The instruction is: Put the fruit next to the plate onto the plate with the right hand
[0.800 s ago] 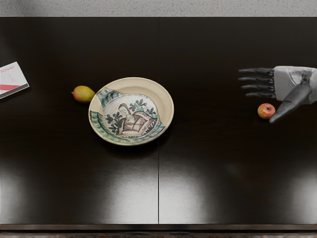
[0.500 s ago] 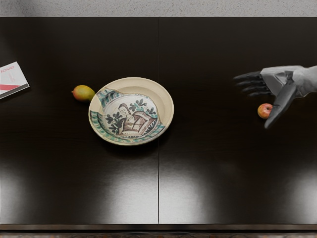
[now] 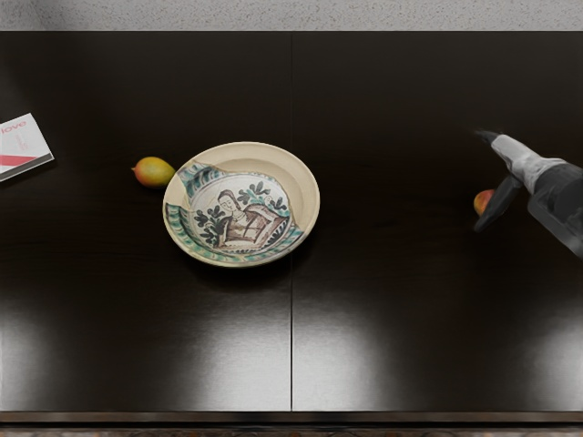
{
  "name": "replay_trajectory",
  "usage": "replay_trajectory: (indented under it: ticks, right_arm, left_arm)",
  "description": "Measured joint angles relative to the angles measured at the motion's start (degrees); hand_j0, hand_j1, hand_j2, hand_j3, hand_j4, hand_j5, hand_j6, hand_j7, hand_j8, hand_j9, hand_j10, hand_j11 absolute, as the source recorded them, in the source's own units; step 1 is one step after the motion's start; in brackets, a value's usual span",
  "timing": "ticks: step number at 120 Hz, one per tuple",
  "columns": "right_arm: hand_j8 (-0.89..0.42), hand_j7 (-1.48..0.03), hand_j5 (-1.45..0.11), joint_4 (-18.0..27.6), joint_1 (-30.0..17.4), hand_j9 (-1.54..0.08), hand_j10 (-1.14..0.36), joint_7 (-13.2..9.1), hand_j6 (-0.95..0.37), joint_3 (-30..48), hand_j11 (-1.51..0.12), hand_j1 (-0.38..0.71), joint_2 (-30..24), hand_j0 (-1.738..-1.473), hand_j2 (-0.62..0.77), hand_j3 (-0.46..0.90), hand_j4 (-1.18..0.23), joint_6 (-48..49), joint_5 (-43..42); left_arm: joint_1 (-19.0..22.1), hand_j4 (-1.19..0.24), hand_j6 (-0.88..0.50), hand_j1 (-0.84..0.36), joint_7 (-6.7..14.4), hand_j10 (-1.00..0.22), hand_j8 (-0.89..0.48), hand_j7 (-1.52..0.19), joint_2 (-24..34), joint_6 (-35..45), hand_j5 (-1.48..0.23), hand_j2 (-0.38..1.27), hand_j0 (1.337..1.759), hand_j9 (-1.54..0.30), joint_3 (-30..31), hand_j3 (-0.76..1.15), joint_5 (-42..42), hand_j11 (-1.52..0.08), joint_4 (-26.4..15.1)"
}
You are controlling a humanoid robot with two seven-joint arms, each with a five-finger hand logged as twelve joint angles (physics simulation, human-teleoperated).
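A painted ceramic plate [image 3: 293, 170] lies left of the table's middle. A yellow-red mango [image 3: 153, 171] rests just off its left rim. Far to the right sits a small red apple [image 3: 481, 199], half hidden behind the thumb of my right hand [image 3: 485, 180]. That hand comes in from the right edge and is turned edge-on. Its fingers reach up-left above the apple and its thumb hangs down in front of it. It is open and holds nothing. The left arm does not show.
A white and red booklet [image 3: 22, 146] lies at the left edge. The dark glossy table [image 3: 392, 309] has a seam down its middle. A pale wall strip [image 3: 291, 14] runs along the far edge.
My right hand has rolled from a flat, palm-facing pose to edge-on and shifted slightly right and down. Its thumb now covers part of the apple. The fruit and the plate have not moved.
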Motion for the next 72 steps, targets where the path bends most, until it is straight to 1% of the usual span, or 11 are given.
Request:
replay_trajectory:
  ticks: [6,14,21,29,50,72]
  right_arm:
    - [-0.04,-0.04,-0.04,-1.9,-0.8,-0.04,-0.04,0.0,-0.04,-0.5,-0.04,-0.31,0.9,-1.658,0.00,0.00,-0.04,-0.8,-0.9]
    - [-0.05,-0.06,-0.06,-5.8,-1.3,-0.06,-0.05,0.0,-0.05,-1.1,-0.06,-0.30,3.5,-1.658,-0.01,0.00,-0.05,-1.5,-2.5]
    - [-0.07,-0.08,-0.08,-9.2,-1.5,-0.08,-0.07,0.0,-0.07,-1.5,-0.08,-0.27,5.4,-1.658,-0.01,0.00,-0.07,-1.6,-3.6]
    - [-0.10,-0.12,-0.12,-11.7,-1.6,-0.12,-0.10,0.0,-0.10,-1.7,-0.12,-0.24,6.6,-1.658,-0.02,0.00,-0.10,-1.5,-4.3]
    - [-0.22,-0.28,-0.29,-14.8,-0.7,-0.28,-0.22,0.0,-0.23,-1.9,-0.28,-0.09,7.8,-1.658,-0.04,0.00,-0.22,0.0,-4.4]
    - [-0.30,-0.39,-0.39,-17.4,-0.2,-0.39,-0.30,0.0,-0.30,-1.8,-0.39,0.00,9.5,-1.658,-0.05,0.00,-0.30,0.4,-4.3]
  left_arm:
    - [0.0,-0.23,-0.23,0.07,0.0,-0.23,-0.23,-0.30,0.0,0.0,-0.30,0.05,1.658,-0.30,0.0,0.00,0.0,-0.30,0.0]
    - [0.0,-0.23,-0.23,0.07,0.0,-0.23,-0.23,-0.30,0.0,0.0,-0.30,0.05,1.658,-0.30,0.0,0.00,0.0,-0.30,0.0]
    - [0.0,-0.23,-0.23,0.07,0.0,-0.23,-0.23,-0.30,0.0,0.0,-0.30,0.05,1.658,-0.30,0.0,0.00,0.0,-0.30,0.0]
    - [0.0,-0.23,-0.23,0.07,0.0,-0.23,-0.23,-0.30,0.0,0.0,-0.30,0.05,1.658,-0.30,0.0,0.00,0.0,-0.30,0.0]
    - [0.0,-0.23,-0.23,0.07,0.0,-0.23,-0.23,-0.30,0.0,0.0,-0.30,0.05,1.658,-0.30,0.0,0.00,0.0,-0.30,0.0]
    - [0.0,-0.23,-0.23,0.07,0.0,-0.23,-0.23,-0.30,0.0,0.0,-0.30,0.05,1.658,-0.30,0.0,0.00,0.0,-0.30,0.0]
